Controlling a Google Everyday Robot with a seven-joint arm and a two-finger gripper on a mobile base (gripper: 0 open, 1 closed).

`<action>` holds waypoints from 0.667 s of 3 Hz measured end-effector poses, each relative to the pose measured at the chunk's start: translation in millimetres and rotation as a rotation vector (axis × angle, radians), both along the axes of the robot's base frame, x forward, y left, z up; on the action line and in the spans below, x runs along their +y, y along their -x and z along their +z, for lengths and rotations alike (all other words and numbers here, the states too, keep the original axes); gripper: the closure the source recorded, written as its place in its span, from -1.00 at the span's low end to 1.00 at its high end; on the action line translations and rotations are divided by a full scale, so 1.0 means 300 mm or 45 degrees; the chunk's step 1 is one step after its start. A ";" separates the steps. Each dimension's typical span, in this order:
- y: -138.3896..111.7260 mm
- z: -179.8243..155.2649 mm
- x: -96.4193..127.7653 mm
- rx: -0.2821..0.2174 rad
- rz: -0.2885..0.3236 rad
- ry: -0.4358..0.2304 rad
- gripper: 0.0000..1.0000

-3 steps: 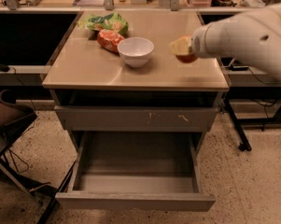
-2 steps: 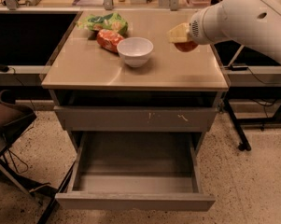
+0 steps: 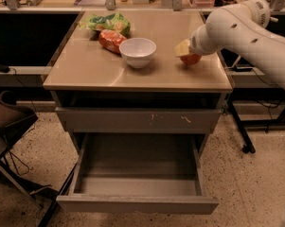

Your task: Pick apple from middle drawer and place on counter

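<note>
One hand [image 3: 185, 51], on the white arm reaching in from 3 o'clock, is closed on the apple [image 3: 191, 59], which sits on the table [image 3: 94, 67] near its right edge, at 3 o'clock from the white bowl [image 3: 138, 52]. At 10 o'clock from the bowl lies an orange-red snack bag [image 3: 111, 39]; at 6 o'clock below the table, the middle drawer [image 3: 137, 174] stands pulled open.
</note>
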State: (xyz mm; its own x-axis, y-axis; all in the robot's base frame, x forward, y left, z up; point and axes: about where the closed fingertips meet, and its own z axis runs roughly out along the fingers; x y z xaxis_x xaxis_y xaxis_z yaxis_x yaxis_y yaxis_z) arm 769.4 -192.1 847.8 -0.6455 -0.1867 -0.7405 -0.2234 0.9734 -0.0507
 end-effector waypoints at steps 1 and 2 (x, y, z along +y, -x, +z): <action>-0.018 -0.042 -0.007 0.016 -0.006 -0.008 0.62; -0.016 -0.040 -0.005 0.015 -0.005 -0.008 0.16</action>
State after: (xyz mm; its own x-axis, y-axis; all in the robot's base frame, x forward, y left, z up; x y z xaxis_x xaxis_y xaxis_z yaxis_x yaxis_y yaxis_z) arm 774.4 -193.7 835.8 -0.6549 -0.1795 -0.7341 -0.2200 0.9746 -0.0421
